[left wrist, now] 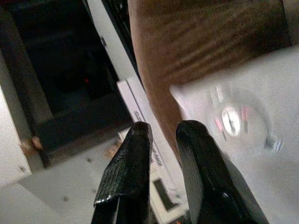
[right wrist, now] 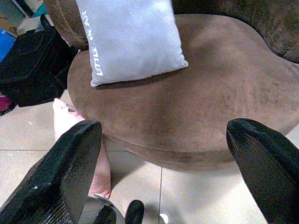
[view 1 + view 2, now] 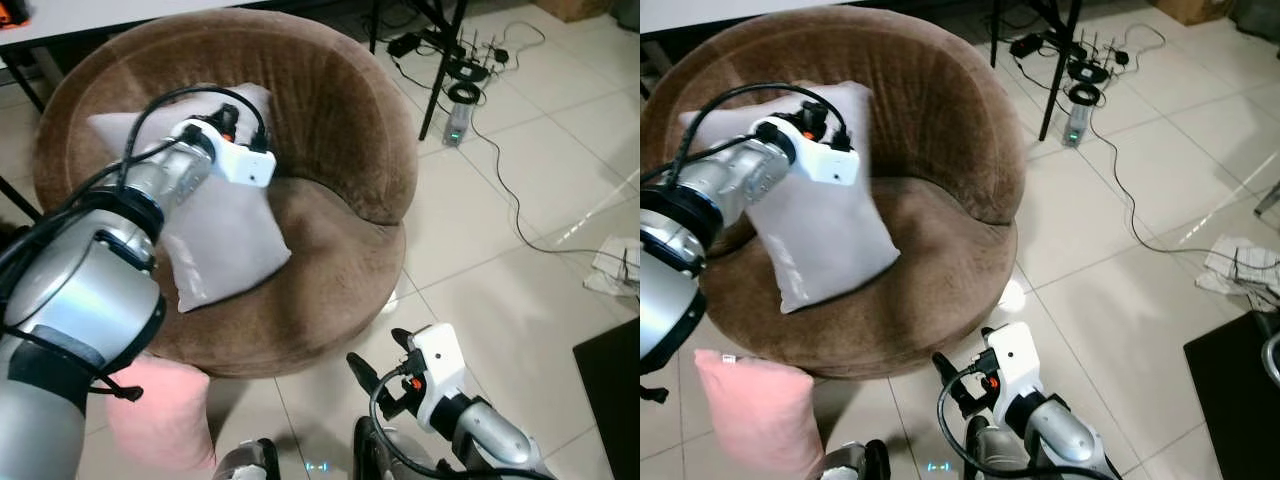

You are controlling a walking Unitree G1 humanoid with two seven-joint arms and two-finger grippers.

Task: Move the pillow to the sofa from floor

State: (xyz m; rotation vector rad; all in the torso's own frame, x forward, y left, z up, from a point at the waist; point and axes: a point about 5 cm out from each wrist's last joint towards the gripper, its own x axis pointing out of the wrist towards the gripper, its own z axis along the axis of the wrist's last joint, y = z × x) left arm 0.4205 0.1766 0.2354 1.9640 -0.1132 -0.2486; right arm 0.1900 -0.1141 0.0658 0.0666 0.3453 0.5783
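Note:
A pale grey pillow (image 3: 225, 240) leans upright against the back of the round brown sofa (image 3: 330, 90); the right wrist view shows lettering down the pillow's (image 2: 131, 37) edge. My left arm reaches over the pillow, and my left gripper (image 1: 164, 128) sits at its top corner by the sofa's rim, fingers drawn close with nothing between them. A pink pillow (image 3: 160, 410) lies on the floor against the sofa's front left. My right gripper (image 2: 163, 140) hangs low before the sofa's front edge, open wide and empty.
Cables and a power strip (image 3: 460, 110) trail over the tiles right of the sofa, by black table legs (image 3: 440, 70). Papers (image 3: 615, 265) and a dark mat (image 3: 615, 390) lie at the far right. A black bag (image 2: 32, 65) stands left of the sofa.

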